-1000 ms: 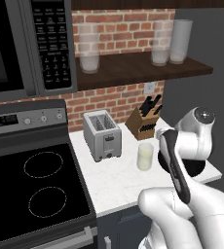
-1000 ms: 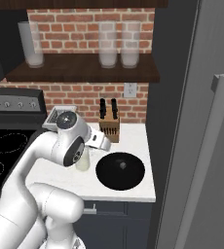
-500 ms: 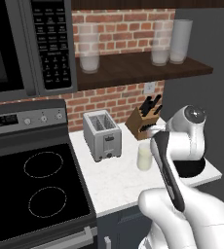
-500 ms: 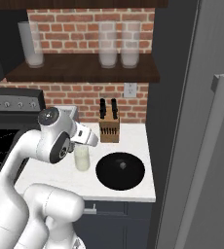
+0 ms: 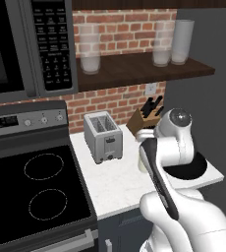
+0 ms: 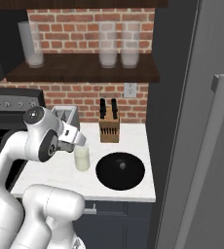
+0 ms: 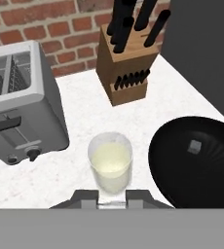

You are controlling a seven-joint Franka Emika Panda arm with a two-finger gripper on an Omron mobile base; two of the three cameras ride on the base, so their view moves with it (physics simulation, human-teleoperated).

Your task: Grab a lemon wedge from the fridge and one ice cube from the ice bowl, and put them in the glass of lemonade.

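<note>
You're at the grasp step: gripper hovers right over the glass of lemonade, just left of the ice bowl, fingers narrowly apart, contents I can't tell; next, centre over the rim and grip.

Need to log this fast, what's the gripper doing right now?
Gripper: just above the lemonade glass; open or shut, or holding anything, cannot be told.
</note>
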